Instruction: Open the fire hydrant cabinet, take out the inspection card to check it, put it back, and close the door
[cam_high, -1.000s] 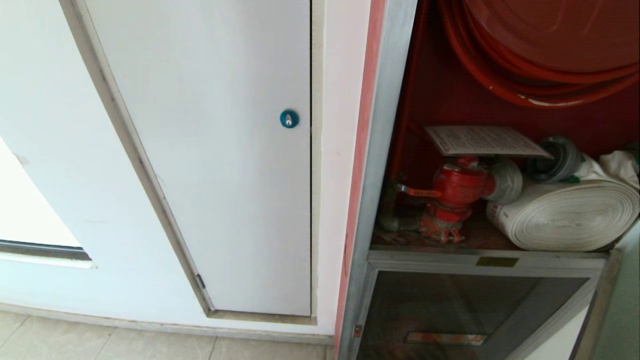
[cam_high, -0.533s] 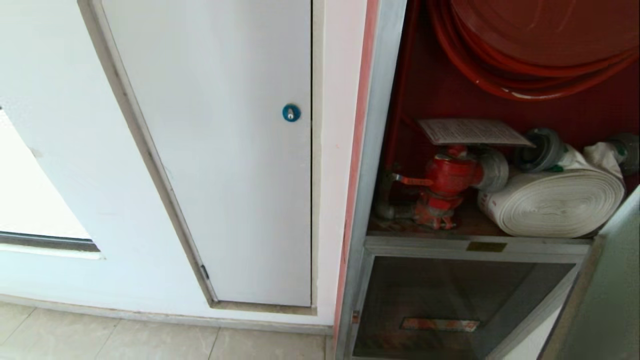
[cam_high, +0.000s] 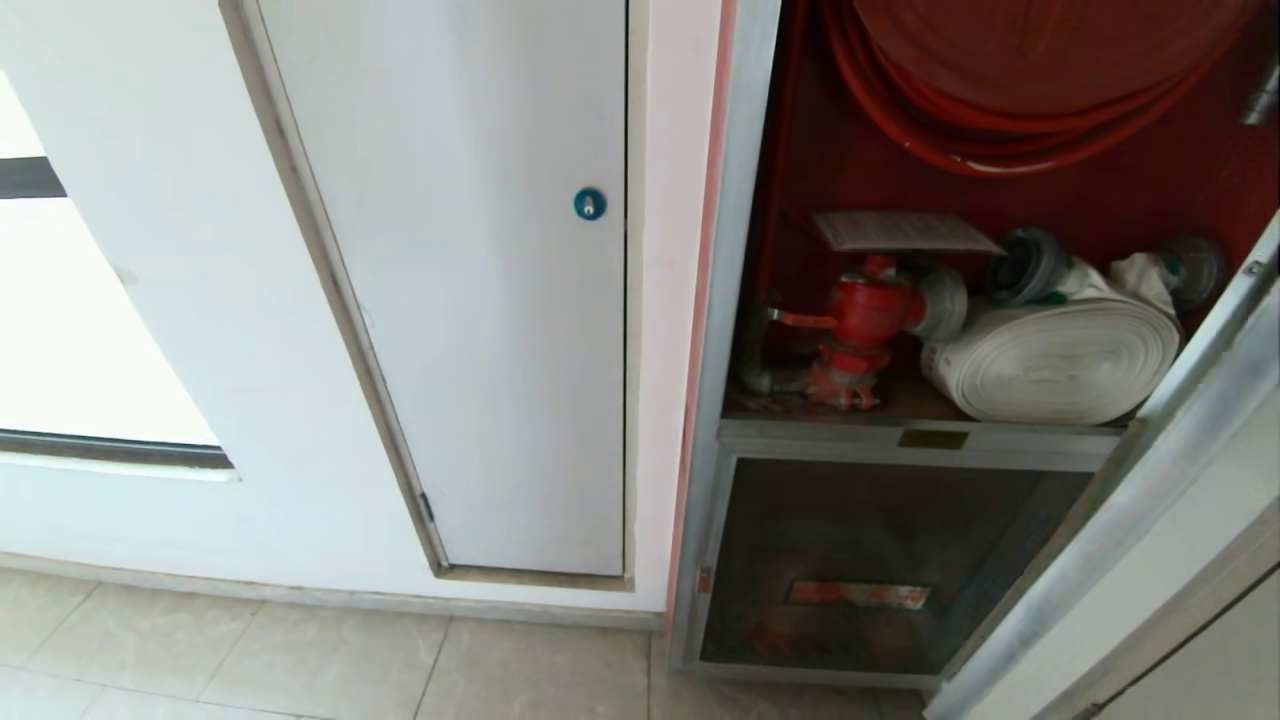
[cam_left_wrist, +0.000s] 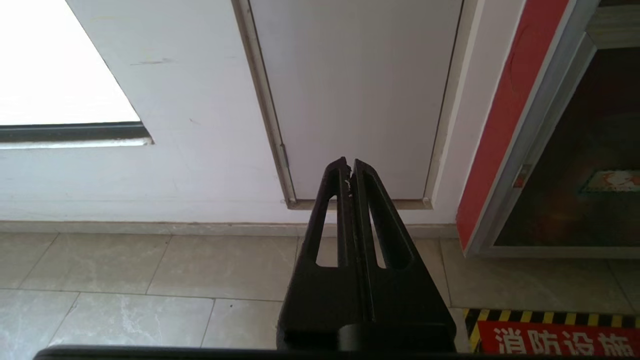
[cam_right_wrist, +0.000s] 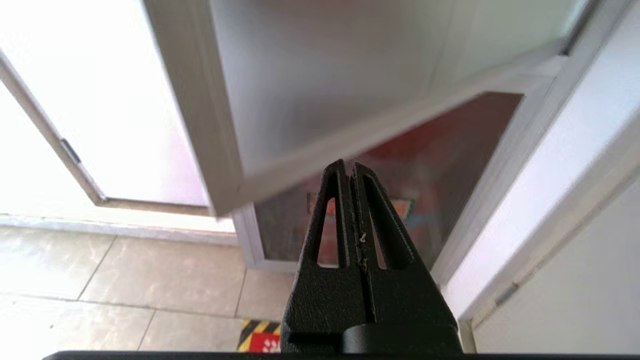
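The card (cam_high: 903, 231) lies flat on top of the red valve (cam_high: 865, 315), inside the cabinet (cam_high: 745, 250), at about two o'clock in the head view. It looks thin and light, a sheet that will likely bend and slide; the near edge overhanging the valve seems the best place to pinch. Any tug could drop it behind the valve. At four o'clock from it lies the white hose (cam_high: 1055, 362); above hangs the red reel (cam_high: 1010, 90). The door (cam_high: 1190, 440) stands open at four o'clock. Neither arm shows in the head view. The left gripper (cam_left_wrist: 349, 169) is pressed together, empty, facing the white panel (cam_high: 470, 280). The right gripper (cam_right_wrist: 349, 169) is likewise pressed together and empty, below the door's corner.
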